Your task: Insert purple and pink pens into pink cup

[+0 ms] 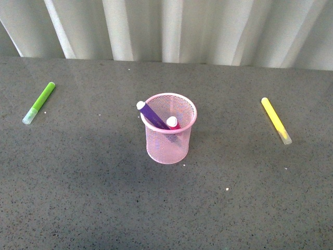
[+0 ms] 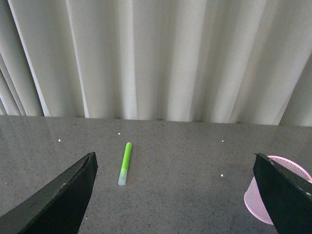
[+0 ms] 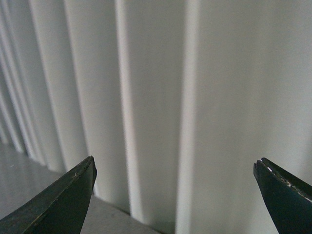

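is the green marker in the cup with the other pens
No, the green marker lies flat on the table far from the pink cup, which holds only the purple pen and pink pen.

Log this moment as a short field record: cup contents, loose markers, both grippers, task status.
cup: pink cup upright mid-table
in cup: purple pen leaning, cap over the rim; pink pen beside it, cap up
loose markers: green marker lying to the cup's left, yellow marker lying to its right
left gripper: open, empty, above the table
right gripper: open, empty, facing the curtain
task status: both pens appear to be in the cup
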You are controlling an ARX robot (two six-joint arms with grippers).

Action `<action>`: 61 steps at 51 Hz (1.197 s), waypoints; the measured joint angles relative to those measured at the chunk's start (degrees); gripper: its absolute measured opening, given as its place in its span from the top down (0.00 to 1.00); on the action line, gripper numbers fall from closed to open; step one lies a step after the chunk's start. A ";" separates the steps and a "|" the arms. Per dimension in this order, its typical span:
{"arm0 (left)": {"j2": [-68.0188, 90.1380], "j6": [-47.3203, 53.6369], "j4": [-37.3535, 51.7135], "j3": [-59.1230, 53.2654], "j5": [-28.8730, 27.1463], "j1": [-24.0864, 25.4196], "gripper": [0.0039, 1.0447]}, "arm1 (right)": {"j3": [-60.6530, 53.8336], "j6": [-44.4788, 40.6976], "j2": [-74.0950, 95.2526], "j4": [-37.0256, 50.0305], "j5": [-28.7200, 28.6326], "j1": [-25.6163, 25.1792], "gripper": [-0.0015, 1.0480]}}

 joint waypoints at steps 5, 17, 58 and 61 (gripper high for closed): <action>0.00 0.00 0.00 0.00 0.02 0.00 0.06 | -9.16 -0.37 -14.16 -4.39 1.20 -4.48 0.07; -0.02 0.00 0.00 0.00 0.00 0.00 0.06 | -24.59 -0.17 -34.34 -13.49 -0.35 -13.44 0.07; 0.00 0.00 0.00 0.00 0.00 0.00 0.06 | -43.41 -5.11 -61.75 -33.48 19.85 -10.56 0.97; 0.00 0.00 0.00 0.00 0.00 0.00 0.06 | -44.02 -5.11 -63.98 -35.06 19.85 -10.56 0.97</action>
